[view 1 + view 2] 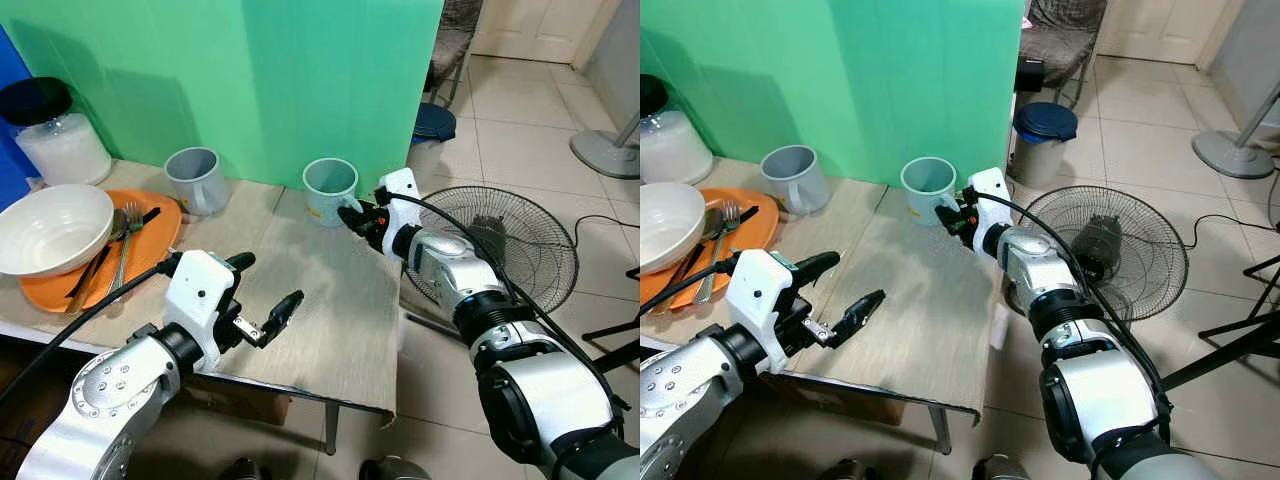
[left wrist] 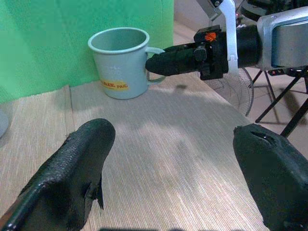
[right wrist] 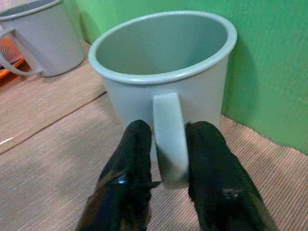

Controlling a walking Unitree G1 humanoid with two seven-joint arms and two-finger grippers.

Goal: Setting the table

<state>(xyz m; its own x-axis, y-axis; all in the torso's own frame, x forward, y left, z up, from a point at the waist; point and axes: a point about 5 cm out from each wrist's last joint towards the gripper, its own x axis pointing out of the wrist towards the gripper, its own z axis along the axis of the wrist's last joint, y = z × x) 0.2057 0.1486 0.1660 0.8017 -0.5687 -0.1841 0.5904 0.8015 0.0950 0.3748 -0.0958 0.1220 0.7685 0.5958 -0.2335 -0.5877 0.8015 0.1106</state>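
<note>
A pale blue-green mug (image 1: pixel 330 185) stands upright at the back of the table, against the green screen. My right gripper (image 1: pixel 352 215) is shut on the mug's handle (image 3: pixel 169 139), one black finger on either side of it. My left gripper (image 1: pixel 270 282) hovers open and holds nothing, low over the beige table mat (image 1: pixel 330 300) near the front edge. A second, grey mug (image 1: pixel 195 178) stands further left. An orange plate (image 1: pixel 150 240) at the left carries a white bowl (image 1: pixel 50 228), a fork (image 1: pixel 128 235) and other cutlery.
A green screen (image 1: pixel 250 80) backs the table. A jar of white powder with a black lid (image 1: pixel 55 135) stands at the far left. Off the table's right side, a floor fan (image 1: pixel 510 245) lies on the tiles, and a blue-lidded bin (image 1: pixel 435 122) stands behind.
</note>
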